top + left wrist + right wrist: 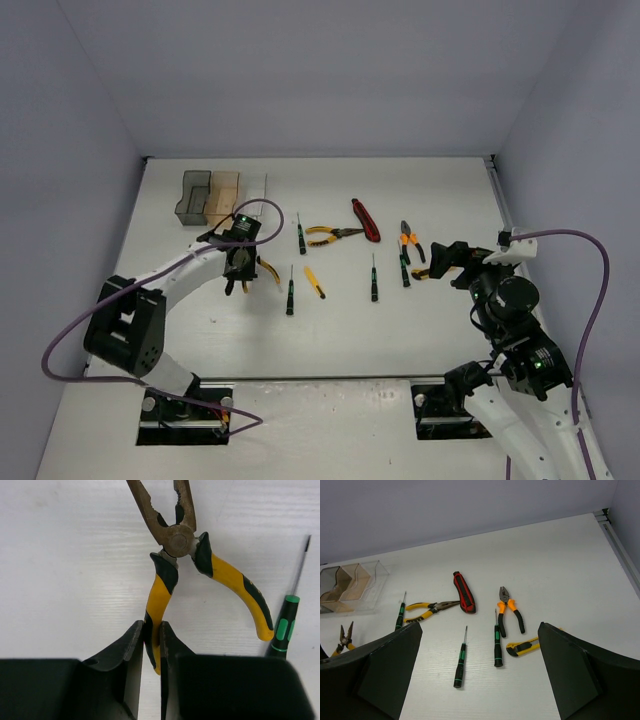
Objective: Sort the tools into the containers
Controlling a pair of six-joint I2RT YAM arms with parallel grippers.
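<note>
My left gripper (240,266) is shut on one handle of yellow-and-black pliers (175,540), low over the table in front of the bins; the jaws pinch the handle (152,640). The smoky grey bin (192,197), amber bin (222,197) and clear bin (254,192) stand in a row at the back left. My right gripper (445,260) is open and empty, above a yellow utility knife (522,647). Ahead of it lie two black-and-green screwdrivers (461,660) (497,642), orange-handled pliers (509,609), a red-handled tool (464,585) and yellow long-nose pliers (427,609).
Another screwdriver (285,625) lies just right of the held pliers, and a second yellow knife (315,282) beside it. One more screwdriver (301,235) lies behind them. The table's right edge rail (620,540) runs along the far right.
</note>
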